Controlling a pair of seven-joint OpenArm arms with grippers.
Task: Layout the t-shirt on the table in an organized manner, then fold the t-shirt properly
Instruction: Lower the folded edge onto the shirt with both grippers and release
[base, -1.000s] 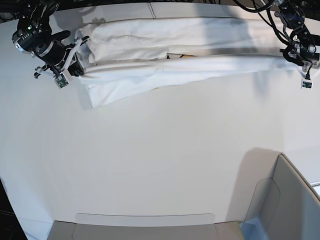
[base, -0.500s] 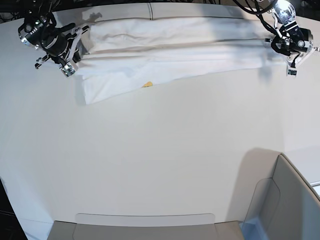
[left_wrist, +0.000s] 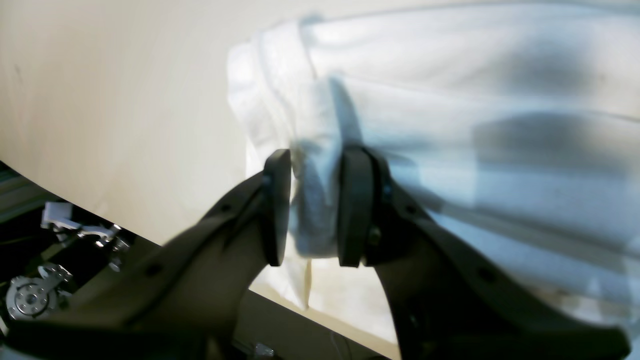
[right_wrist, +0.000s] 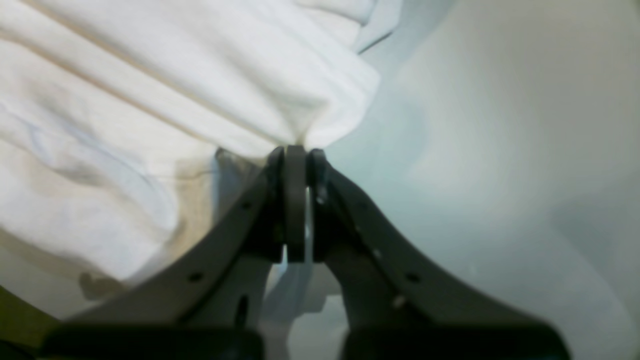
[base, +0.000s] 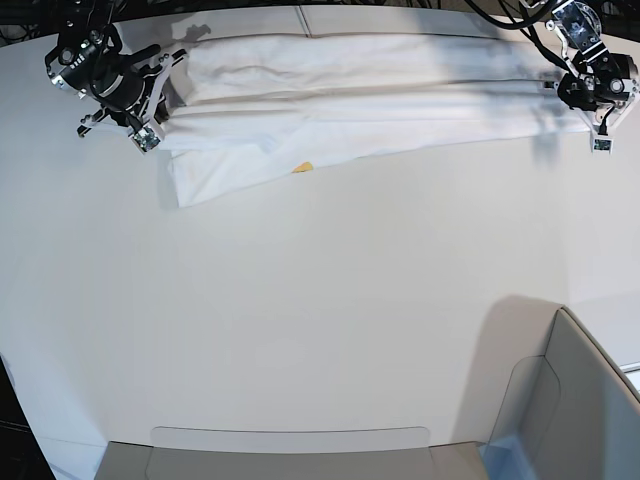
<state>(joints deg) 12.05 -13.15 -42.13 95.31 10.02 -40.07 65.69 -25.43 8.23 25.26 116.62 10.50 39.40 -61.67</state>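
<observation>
The white t-shirt (base: 350, 100) lies stretched in a long folded band across the far side of the table (base: 320, 300). A small yellow bit of print (base: 300, 167) shows at its near edge. My right gripper (base: 158, 112), at the left of the base view, is shut on the shirt's left end; the right wrist view shows its jaws (right_wrist: 296, 150) pinched on a fold of the shirt (right_wrist: 150, 100). My left gripper (base: 573, 105), at the right of the base view, is part open at the other end; the left wrist view shows it (left_wrist: 315, 162) with a bunch of the shirt (left_wrist: 475, 125) between its jaws.
A grey bin-like corner piece (base: 565, 400) stands at the near right. A low grey rim (base: 290, 438) runs along the table's near edge. The table's far edge is just behind the shirt, with dark arm frames and cables beyond it.
The shirt, held stretched and sagging a second ago, has moved toward the far edge and now lies flatter. Both grippers, only the right still shut on it, have since shifted slightly to the right.
</observation>
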